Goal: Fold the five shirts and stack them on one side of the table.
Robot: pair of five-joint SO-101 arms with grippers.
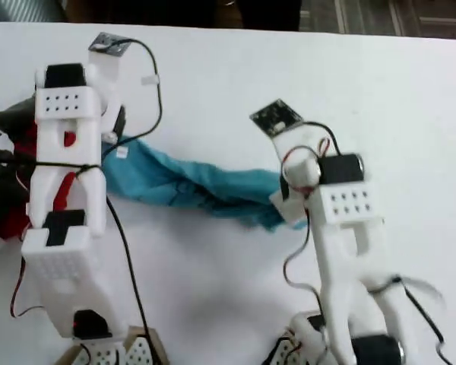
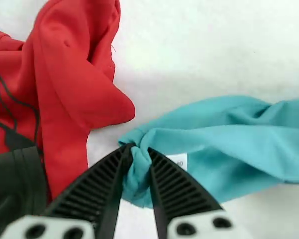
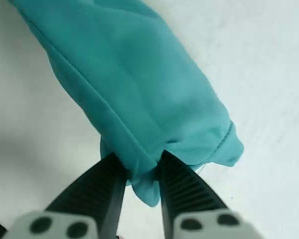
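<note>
A teal shirt (image 1: 205,182) lies stretched in a twisted band across the middle of the white table (image 1: 213,76). My left gripper (image 2: 138,153) is shut on one bunched end of the teal shirt (image 2: 229,139), beside its white label. My right gripper (image 3: 139,167) is shut on the other end of the teal shirt (image 3: 134,94). In the high view the left gripper (image 1: 115,135) holds the shirt's left end and the right gripper (image 1: 289,199) holds its right end. A red shirt (image 2: 65,89) lies crumpled close to the left gripper.
At the table's left edge a heap of red and dark garments (image 1: 4,175) lies partly under the left arm. Black cables run along both arms. Bare white tabletop spreads in front of the shirt and to the far right.
</note>
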